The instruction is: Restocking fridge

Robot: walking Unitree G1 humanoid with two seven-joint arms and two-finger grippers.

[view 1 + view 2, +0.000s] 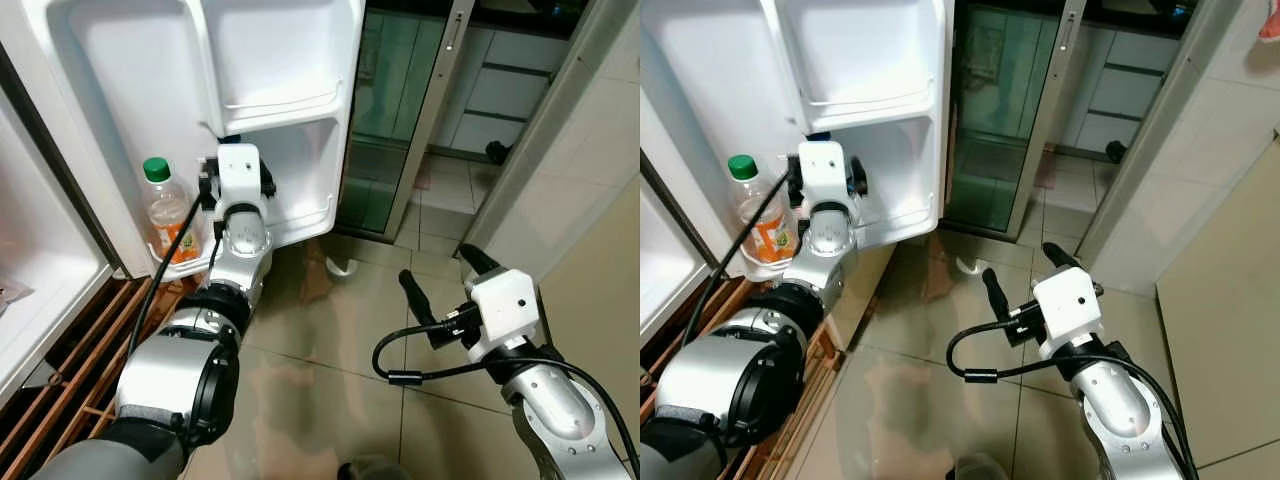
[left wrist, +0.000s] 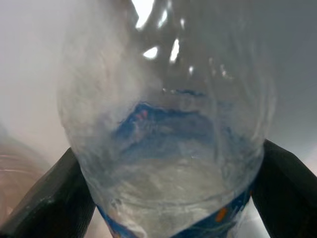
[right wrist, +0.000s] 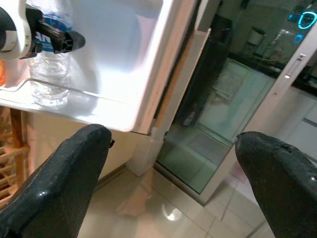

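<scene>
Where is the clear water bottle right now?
The clear water bottle stands in the bottom shelf of the open fridge door, between the left gripper's fingers, right of the green-capped orange drink bottle.

On the white fridge door's lowest shelf (image 1: 300,225) we see the left end taken by a green-capped bottle of orange drink (image 1: 168,215), and just beside it a clear plastic water bottle (image 3: 48,79) with black fingers (image 2: 44,198) either side — to its right the shelf lies bare. The beige tiled floor (image 1: 340,350) below offers open passage.
</scene>
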